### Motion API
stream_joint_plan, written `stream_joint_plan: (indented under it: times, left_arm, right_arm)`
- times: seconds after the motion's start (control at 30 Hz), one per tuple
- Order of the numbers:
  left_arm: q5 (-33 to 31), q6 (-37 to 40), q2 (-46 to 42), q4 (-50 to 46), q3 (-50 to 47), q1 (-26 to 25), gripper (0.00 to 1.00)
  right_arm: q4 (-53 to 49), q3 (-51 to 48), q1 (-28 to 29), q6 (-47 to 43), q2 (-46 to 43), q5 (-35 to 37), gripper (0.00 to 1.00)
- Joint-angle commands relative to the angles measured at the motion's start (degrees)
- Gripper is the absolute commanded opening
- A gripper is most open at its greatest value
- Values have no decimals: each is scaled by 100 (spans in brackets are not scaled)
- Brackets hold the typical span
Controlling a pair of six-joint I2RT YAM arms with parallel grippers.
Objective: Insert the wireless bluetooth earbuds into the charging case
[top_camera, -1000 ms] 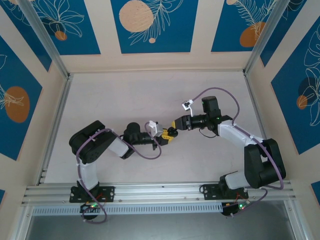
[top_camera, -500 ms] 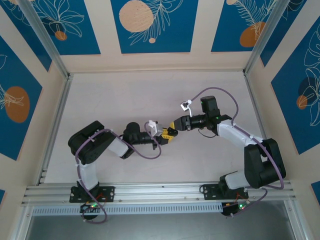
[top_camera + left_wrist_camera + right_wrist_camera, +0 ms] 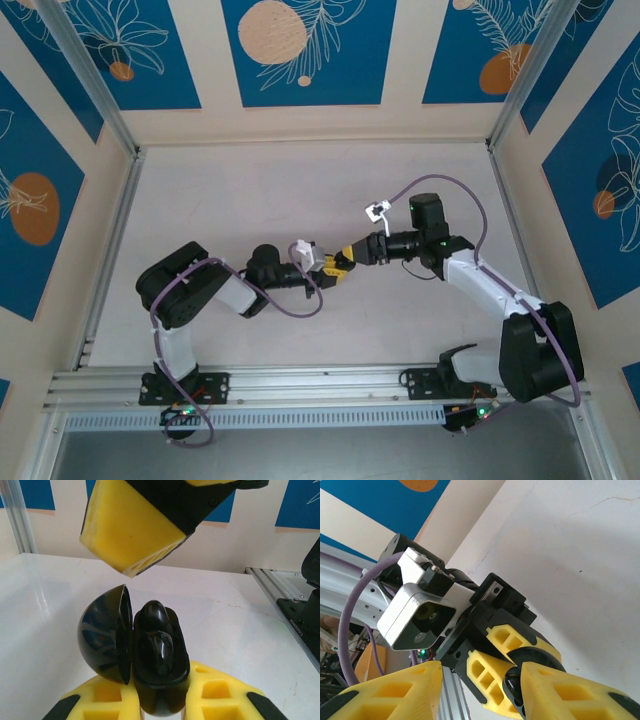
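My left gripper (image 3: 162, 702) (image 3: 329, 268) is shut on the base of the black charging case (image 3: 160, 690). The case stands upright above the table, and its glossy lid (image 3: 105, 635) hangs open to the left. Two glossy dark earbuds sit in the base, one (image 3: 157, 652) below the other (image 3: 152, 617). My right gripper (image 3: 347, 256) (image 3: 480, 692) is open, tip to tip with the left one. One of its yellow fingers (image 3: 132, 532) hangs just above the open case. In the right wrist view the case (image 3: 532, 660) shows beside the right-hand finger (image 3: 570, 695).
The pale table (image 3: 260, 200) is bare around the two grippers. Aluminium rails (image 3: 108, 260) line its left, right and near edges, with blue patterned walls beyond. Purple cables loop from both wrists.
The right arm's elbow has swung out to the right and its gripper has risen slightly. The left arm and the case have not moved.
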Motion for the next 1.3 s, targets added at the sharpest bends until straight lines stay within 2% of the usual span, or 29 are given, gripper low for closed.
stream_joint_plan:
  times: [0.0, 0.07, 0.13, 0.43, 0.6, 1.1, 1.27]
  left_arm:
    - [27, 86, -144, 238, 25, -48, 16]
    - [66, 86, -159, 236, 40, -52, 16]
    - [123, 77, -160, 236, 56, -52, 16]
    - [222, 50, -197, 236, 83, -52, 16]
    - [187, 58, -206, 236, 91, -51, 16]
    - [98, 59, -164, 236, 66, -52, 16]
    - [189, 25, -206, 235, 53, -53, 16]
  right_arm:
    - [-50, -150, -38, -80, -236, 72, 46]
    - [-110, -151, -88, -23, -286, 499, 49]
    - [-184, -124, -155, -45, -226, 618, 51]
    - [-47, 176, 9, 6, 593, 132, 53]
    - [24, 208, 114, -54, 739, -121, 53]
    - [426, -320, -52, 21, -211, -301, 48]
    - [446, -464, -162, -54, -440, 14, 49]
